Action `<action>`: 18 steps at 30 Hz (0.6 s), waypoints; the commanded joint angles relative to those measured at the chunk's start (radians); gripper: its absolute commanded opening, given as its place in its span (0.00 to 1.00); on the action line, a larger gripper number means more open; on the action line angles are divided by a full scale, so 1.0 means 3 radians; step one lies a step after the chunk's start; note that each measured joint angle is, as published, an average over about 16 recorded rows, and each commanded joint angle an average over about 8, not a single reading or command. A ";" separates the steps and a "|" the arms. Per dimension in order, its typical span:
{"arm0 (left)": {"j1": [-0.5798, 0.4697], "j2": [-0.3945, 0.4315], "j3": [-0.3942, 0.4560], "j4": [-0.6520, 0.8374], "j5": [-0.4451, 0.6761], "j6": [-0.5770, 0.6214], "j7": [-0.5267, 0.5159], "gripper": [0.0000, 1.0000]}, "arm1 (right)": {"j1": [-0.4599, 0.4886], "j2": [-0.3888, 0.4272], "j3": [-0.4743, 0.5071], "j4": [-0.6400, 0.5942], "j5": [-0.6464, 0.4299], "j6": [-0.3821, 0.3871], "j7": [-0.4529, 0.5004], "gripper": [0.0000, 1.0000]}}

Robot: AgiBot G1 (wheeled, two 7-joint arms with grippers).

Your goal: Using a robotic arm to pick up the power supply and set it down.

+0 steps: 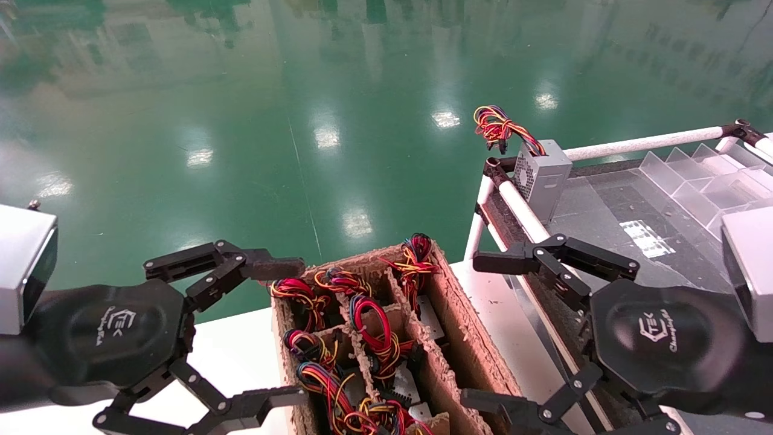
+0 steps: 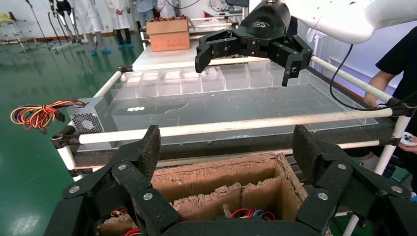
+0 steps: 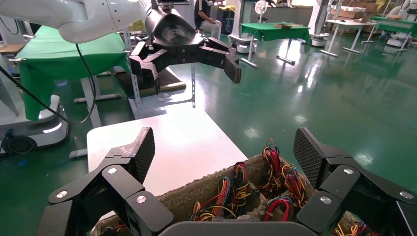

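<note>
A brown cardboard carton [image 1: 459, 314] with dividers stands on the white table between my two grippers. Several power supplies sit in its compartments, mostly showing as upright bundles of red, yellow, orange and black wires. One power supply [image 1: 416, 260] stands in the far right compartment, with grey metal below its wires. My left gripper [image 1: 287, 331] hovers open at the carton's left side, over its edge [image 2: 221, 174]. My right gripper [image 1: 480, 331] hovers open at the carton's right side, looking over the wire bundles [image 3: 275, 169]. Neither gripper holds anything.
Another grey power supply box [image 1: 543, 175] with a curled wire loop [image 1: 495, 127] stands at the far corner of the rack to the right. The rack has white tube rails [image 1: 640, 144] and clear plastic dividers [image 1: 694, 175]. A person in black [image 2: 398, 64] sits by its near end.
</note>
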 commanded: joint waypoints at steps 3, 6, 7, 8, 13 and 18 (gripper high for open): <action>0.0000 0.0000 0.0000 0.0000 0.0000 0.0000 0.0000 0.00 | 0.0000 0.0000 0.0000 0.0000 0.0000 0.0000 0.0000 1.00; 0.0000 0.0000 0.0000 0.0000 0.0000 0.0000 0.0000 0.00 | 0.0000 0.0000 0.0000 0.0000 0.0000 0.0000 0.0000 1.00; 0.0000 0.0000 0.0000 0.0000 0.0000 0.0000 0.0000 0.00 | 0.0000 0.0000 0.0000 0.0000 0.0000 0.0000 0.0000 1.00; 0.0000 0.0000 0.0000 0.0000 0.0000 0.0000 0.0000 0.00 | 0.0000 0.0000 0.0000 0.0000 0.0000 0.0000 0.0000 1.00; 0.0000 0.0000 0.0000 0.0000 0.0000 0.0000 0.0000 0.00 | 0.0000 0.0000 0.0000 0.0000 0.0000 0.0000 0.0000 1.00; 0.0000 0.0000 0.0000 0.0000 0.0000 0.0000 0.0000 0.00 | 0.0000 0.0000 0.0000 0.0000 0.0000 0.0000 0.0000 1.00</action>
